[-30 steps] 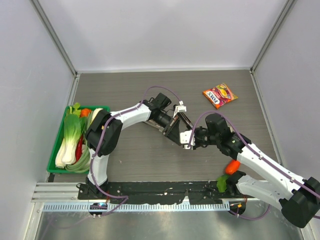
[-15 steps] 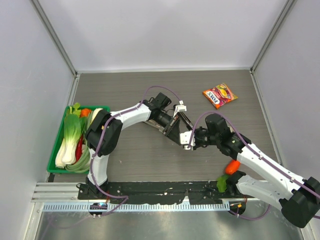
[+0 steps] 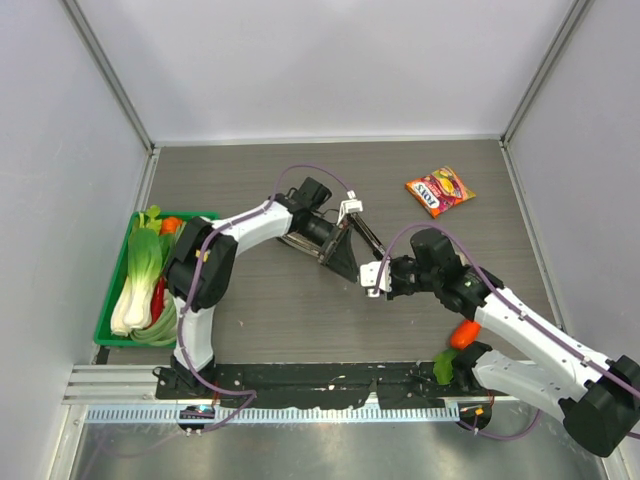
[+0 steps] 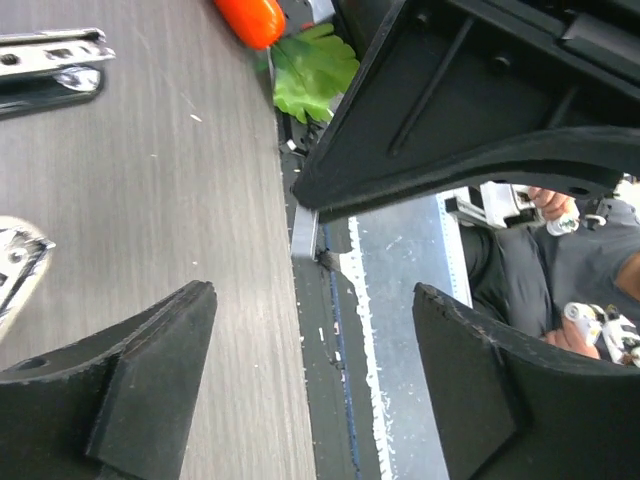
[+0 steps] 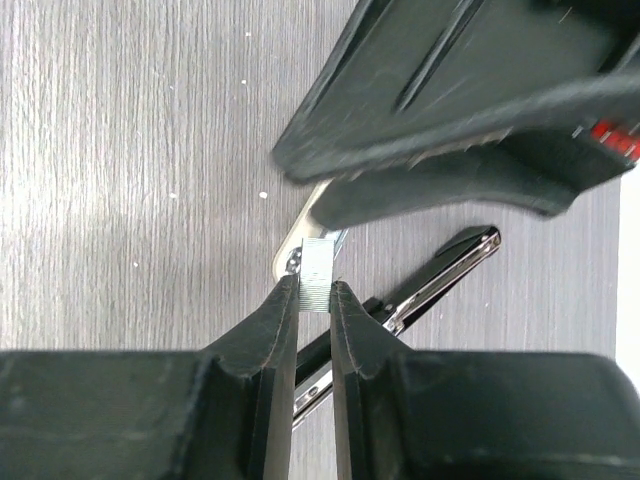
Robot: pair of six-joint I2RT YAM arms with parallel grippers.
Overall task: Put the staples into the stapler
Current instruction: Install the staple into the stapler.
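Observation:
The stapler (image 3: 372,236) lies opened out mid-table, its chrome channel (image 5: 450,265) running under my right fingertips. My right gripper (image 3: 368,275) (image 5: 314,290) is shut on a short silvery strip of staples (image 5: 318,272), held just above the stapler's metal end. My left gripper (image 3: 350,240) (image 4: 310,385) stands wide open with nothing between its fingers, above the stapler. Bits of the stapler (image 4: 55,50) show at the upper left of the left wrist view. The left gripper's black body fills the top of the right wrist view.
An orange-red snack packet (image 3: 440,190) lies at the far right. A green tray (image 3: 103,322) of vegetables sits at the left edge. A toy carrot (image 3: 463,333) (image 4: 250,18) with green leaves (image 4: 315,75) rests near the right arm's base. Grey walls enclose the table.
The left gripper has opened wide and moved slightly, still above the stapler. The right gripper has pinched tighter on the staples strip and barely moved.

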